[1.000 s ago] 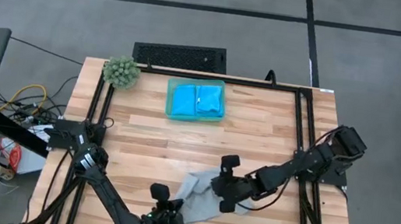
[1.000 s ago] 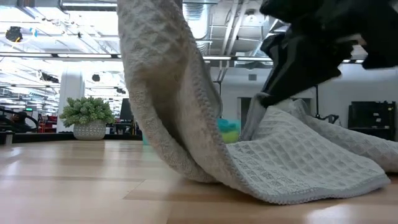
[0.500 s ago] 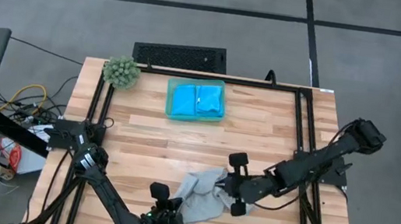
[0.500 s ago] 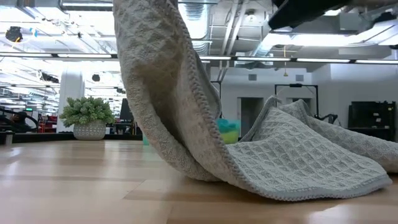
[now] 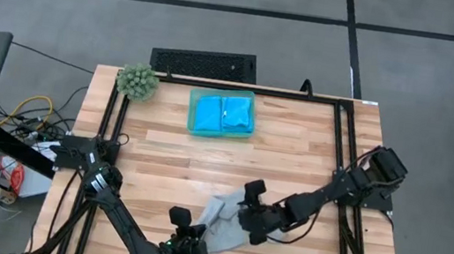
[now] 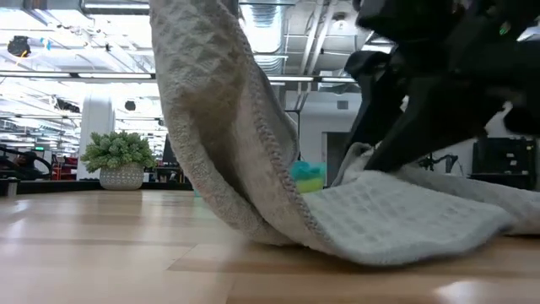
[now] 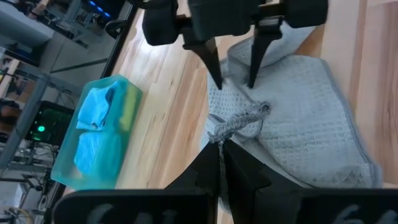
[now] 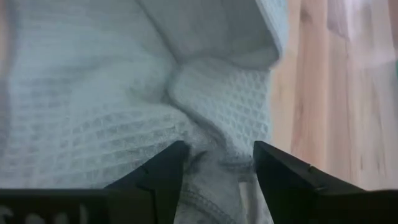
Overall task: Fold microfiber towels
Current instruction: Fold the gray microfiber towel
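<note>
Wooden counter (image 5: 170,150) carries your grey towel (image 5: 222,224) at lower centre. Your left gripper (image 7: 219,163) has jaws clamped on its corner; your right gripper (image 5: 251,223), jaws apart, straddles a fold just right of it.

In the low view the grey towel (image 6: 253,152) runs past the top edge, its held corner cut off.

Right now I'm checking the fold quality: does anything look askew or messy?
Yes. The grey towel lies bunched and crumpled near the table's front edge, not flat. The left end effector is shut on one corner, lifting it, while the right end effector stands open over a rumpled ridge. The blue towels sit neatly in the tray.
</note>
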Robot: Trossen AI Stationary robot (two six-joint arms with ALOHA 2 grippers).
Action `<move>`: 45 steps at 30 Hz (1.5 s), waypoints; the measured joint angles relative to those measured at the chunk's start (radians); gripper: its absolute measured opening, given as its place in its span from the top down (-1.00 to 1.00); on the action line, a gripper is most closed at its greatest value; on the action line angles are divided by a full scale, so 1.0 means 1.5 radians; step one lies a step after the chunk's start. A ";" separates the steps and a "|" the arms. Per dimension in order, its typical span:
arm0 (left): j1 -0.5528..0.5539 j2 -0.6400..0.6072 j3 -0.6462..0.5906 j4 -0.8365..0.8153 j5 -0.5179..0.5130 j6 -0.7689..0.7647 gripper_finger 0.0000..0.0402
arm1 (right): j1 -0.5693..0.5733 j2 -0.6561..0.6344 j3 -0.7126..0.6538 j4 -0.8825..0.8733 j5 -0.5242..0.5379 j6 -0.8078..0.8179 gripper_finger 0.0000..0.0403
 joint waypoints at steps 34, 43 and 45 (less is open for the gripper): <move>-0.007 -0.001 0.000 0.001 0.005 -0.037 0.98 | -0.041 -0.038 -0.002 0.010 -0.073 -0.022 0.11; -0.011 -0.001 0.000 0.001 0.007 -0.038 0.98 | -0.053 -0.036 -0.005 -0.007 -0.073 -0.025 0.26; -0.011 -0.001 0.000 0.001 0.007 -0.038 0.98 | -0.052 -0.036 -0.005 -0.011 -0.073 -0.030 0.37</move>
